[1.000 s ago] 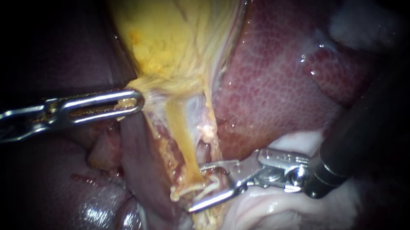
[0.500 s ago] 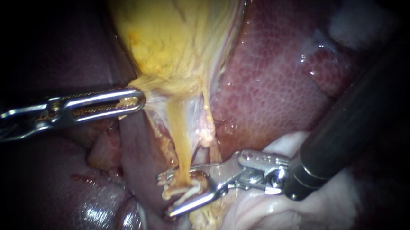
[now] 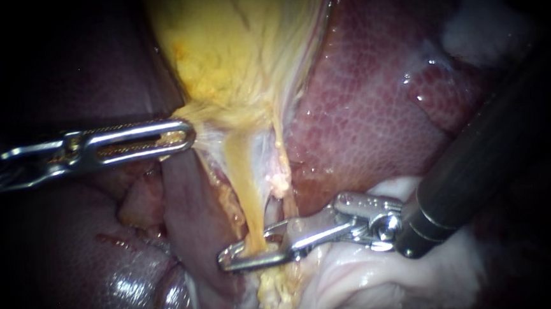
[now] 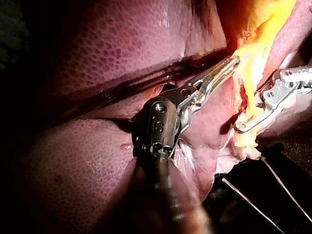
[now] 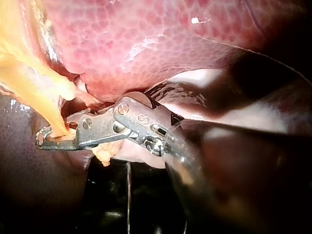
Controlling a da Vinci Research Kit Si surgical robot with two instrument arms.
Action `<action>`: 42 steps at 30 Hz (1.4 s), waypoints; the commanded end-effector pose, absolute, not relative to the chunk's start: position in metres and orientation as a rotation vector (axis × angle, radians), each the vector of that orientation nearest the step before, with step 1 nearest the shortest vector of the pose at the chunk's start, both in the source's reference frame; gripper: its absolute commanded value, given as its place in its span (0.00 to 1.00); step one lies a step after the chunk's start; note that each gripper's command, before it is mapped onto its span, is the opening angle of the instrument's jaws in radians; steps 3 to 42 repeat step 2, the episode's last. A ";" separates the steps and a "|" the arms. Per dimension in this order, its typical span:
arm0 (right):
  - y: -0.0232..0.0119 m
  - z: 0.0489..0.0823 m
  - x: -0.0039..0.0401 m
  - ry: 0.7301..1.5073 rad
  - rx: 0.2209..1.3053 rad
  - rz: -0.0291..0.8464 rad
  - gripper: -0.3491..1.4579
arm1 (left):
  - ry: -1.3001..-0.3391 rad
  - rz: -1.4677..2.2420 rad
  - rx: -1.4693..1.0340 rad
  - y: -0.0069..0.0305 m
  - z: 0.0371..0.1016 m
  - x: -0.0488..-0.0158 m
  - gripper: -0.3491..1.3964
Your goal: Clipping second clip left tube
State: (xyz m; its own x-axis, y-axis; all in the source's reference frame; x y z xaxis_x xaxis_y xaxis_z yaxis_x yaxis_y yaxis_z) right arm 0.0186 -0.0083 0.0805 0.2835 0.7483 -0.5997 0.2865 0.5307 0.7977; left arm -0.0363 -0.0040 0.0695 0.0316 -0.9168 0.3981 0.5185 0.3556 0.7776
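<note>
The yellow gallbladder (image 3: 237, 42) narrows downward into the left tube (image 3: 242, 188), a yellow strand; a thinner right tube (image 3: 280, 154) runs beside it. My right instrument (image 3: 231, 260) comes in from the right, its jaws shut across the lower end of the left tube. The right wrist view shows the same jaws (image 5: 44, 140) pressed together on the tube (image 5: 46, 97). My left instrument (image 3: 185, 133) reaches in from the left, jaws shut on the gallbladder's lower edge and holding it taut. In the left wrist view its jaws (image 4: 229, 63) meet yellow tissue, with the right instrument (image 4: 243, 127) beyond.
Red mottled liver (image 3: 374, 104) lies to the right of the tubes, and darker liver (image 3: 71, 250) to the lower left. Pale white tissue (image 3: 373, 282) sits under the right instrument's shaft. Thin pale wires (image 4: 273, 195) run below the tissue in the left wrist view.
My right instrument slid left until its open jaws straddled the left tube, then its jaws shut on it. The pale clip seen between them earlier no longer shows. The left instrument held still.
</note>
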 end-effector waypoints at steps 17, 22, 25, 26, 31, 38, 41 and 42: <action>-0.0082 0.0806 0.0186 1.295 1.021 0.396 0.00 | -1.025 -1.175 0.488 -0.0040 0.0694 -0.0363 0.00; -0.0082 0.0806 0.0186 1.295 1.021 0.396 0.00 | -1.025 -1.175 0.488 -0.0040 0.0694 -0.0363 0.00; -0.0082 0.0806 0.0186 1.295 1.021 0.396 0.00 | -1.025 -1.175 0.488 -0.0040 0.0694 -0.0363 0.00; -0.0082 0.0806 0.0186 1.295 1.021 0.396 0.00 | -1.025 -1.175 0.488 -0.0040 0.0694 -0.0363 0.00; -0.0082 0.0806 0.0186 1.295 1.021 0.396 0.00 | -1.025 -1.175 0.488 -0.0040 0.0694 -0.0363 0.00; -0.0082 0.0806 0.0186 1.295 1.021 0.396 0.00 | -1.025 -1.175 0.488 -0.0040 0.0694 -0.0363 0.00; -0.0082 0.0806 0.0186 1.295 1.021 0.396 0.00 | -1.025 -1.175 0.488 -0.0040 0.0694 -0.0363 0.00; -0.0082 0.0806 0.0186 1.295 1.021 0.396 0.00 | -1.025 -1.175 0.488 -0.0040 0.0694 -0.0363 0.00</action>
